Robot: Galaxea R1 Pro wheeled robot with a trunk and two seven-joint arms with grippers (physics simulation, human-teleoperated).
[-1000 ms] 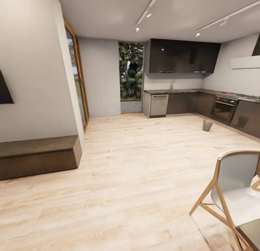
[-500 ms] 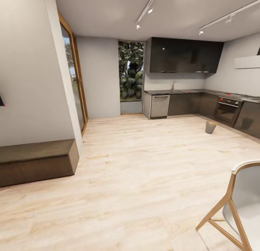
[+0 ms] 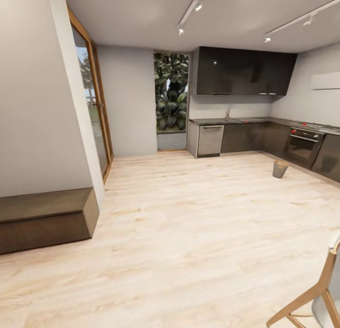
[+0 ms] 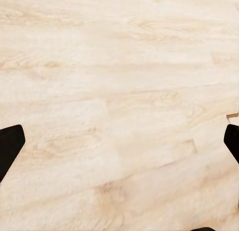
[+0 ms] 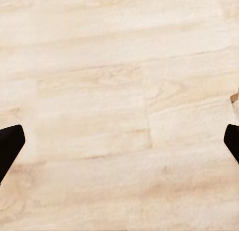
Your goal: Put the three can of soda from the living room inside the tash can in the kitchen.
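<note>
The trash can (image 3: 280,169) stands on the pale wood floor at the far right, in front of the kitchen's dark cabinets (image 3: 245,137) and steel oven (image 3: 302,146). It looks small and grey-brown from here. The cans of soda are out of view. My left gripper (image 4: 119,141) is open, its two dark fingertips (image 4: 10,146) far apart over bare floor with nothing between them. My right gripper (image 5: 119,141) is open the same way, its dark fingertips (image 5: 10,146) wide apart above floorboards.
A low dark wooden bench (image 3: 45,219) sits against the white wall at the left. A wood-framed glass door (image 3: 94,110) is behind it. A wooden chair (image 3: 316,299) pokes in at the lower right corner. Open floor (image 3: 189,210) stretches toward the kitchen.
The camera has moved forward: the chair has slid almost out at the lower right, and the bench, kitchen and trash can have shifted in the picture.
</note>
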